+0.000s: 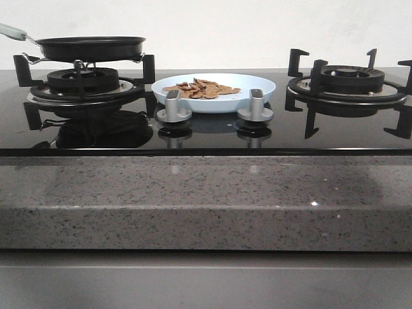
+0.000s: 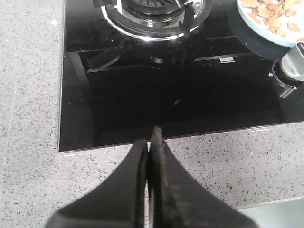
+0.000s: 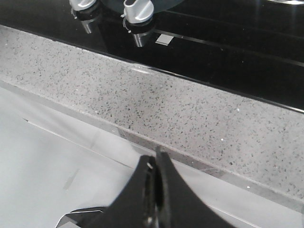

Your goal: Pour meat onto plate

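The meat [image 1: 203, 89], a heap of small reddish-brown pieces, lies on the pale blue-white plate [image 1: 257, 82] at the middle of the black glass hob, behind the two knobs. Plate rim [image 2: 247, 21] and meat [image 2: 270, 12] also show in the left wrist view. The black frying pan [image 1: 90, 47] sits on the left burner, its pale handle [image 1: 13, 31] pointing left. My left gripper [image 2: 150, 137] is shut and empty over the granite counter edge near the hob's front left. My right gripper [image 3: 156, 159] is shut and empty, off the counter's front edge. Neither gripper shows in the front view.
Two silver knobs [image 1: 173, 108] [image 1: 255, 106] stand in front of the plate. The right burner [image 1: 347, 80] with black pan supports is bare. A speckled granite counter [image 1: 206, 199] runs along the front of the hob. The knobs also show in the right wrist view [image 3: 137, 12].
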